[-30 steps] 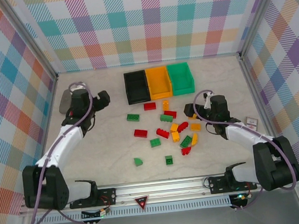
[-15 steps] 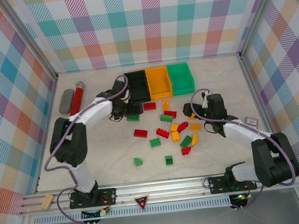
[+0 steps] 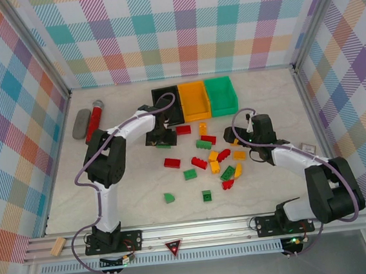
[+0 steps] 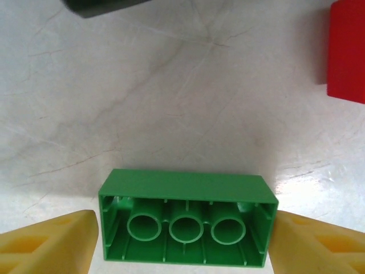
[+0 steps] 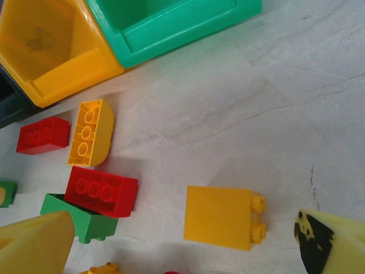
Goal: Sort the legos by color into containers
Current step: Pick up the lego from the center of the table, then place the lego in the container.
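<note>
Left gripper [image 4: 185, 242]: fingers at either end of green brick [image 4: 185, 200]; whether they pinch it, can't tell.
Green brick: hollow side up on table [image 4: 171, 85], near black bin [image 3: 166, 106].
Right gripper [image 5: 182, 245]: fingers wide apart, yellow brick [image 5: 219, 217] between.
Risk: shallow end-grip; brick may twist out.

- Pastel plaid fabric walls [image 3: 185, 26] in pink, teal, orange and purple enclose three sides.
- A pale, marble-veined tabletop [image 3: 129, 181] lies evenly lit.
- Silver aluminium posts [image 3: 37, 54] frame the corners.
- A slotted metal rail [image 3: 205, 229] lines the near edge.
</note>
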Robot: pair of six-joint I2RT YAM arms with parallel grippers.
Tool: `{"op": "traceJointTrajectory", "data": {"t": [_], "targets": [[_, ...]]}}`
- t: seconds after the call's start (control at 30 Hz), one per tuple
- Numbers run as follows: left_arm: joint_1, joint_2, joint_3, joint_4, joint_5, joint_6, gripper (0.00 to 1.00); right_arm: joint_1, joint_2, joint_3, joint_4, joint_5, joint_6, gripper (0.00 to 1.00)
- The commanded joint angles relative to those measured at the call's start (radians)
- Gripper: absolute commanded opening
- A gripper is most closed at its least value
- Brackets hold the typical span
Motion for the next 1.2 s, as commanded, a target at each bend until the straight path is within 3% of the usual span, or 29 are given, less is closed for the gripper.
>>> {"op": "traceJointTrajectory", "data": {"t": [0.0,0.27,0.5,0.77,0.83,0.93,1.03,1.17], "targets": [[-0.011,0.010,0.016,-0.049,-0.024,0.015,0.67,0.005,0.006,0.036,-0.011,0.001,0.003,0.99],[-0.025,-0.103,0.022,-0.052,-0.043,0.014,0.63,0.005,0.007,0.036,-0.013,0.002,0.005,0.99],[-0.029,-0.186,0.143,-0.065,-0.080,0.021,0.63,0.007,0.013,0.039,-0.013,-0.001,0.007,0.99],[-0.020,-0.003,0.450,-0.093,-0.221,0.075,0.65,0.009,0.024,0.049,-0.019,-0.004,0.002,0.99],[-0.012,0.061,0.543,-0.112,-0.223,0.075,0.77,0.009,0.025,0.052,-0.025,-0.003,0.001,0.99],[-0.012,0.123,0.650,-0.165,-0.238,0.068,0.84,0.010,0.034,0.062,-0.033,-0.012,0.000,0.99],[-0.016,0.086,0.586,-0.136,-0.223,0.054,0.87,0.015,0.045,0.076,-0.042,-0.041,-0.001,0.99],[-0.027,-0.095,0.285,0.036,-0.201,0.019,0.87,0.055,0.067,0.102,-0.048,-0.060,-0.014,0.97]]}}
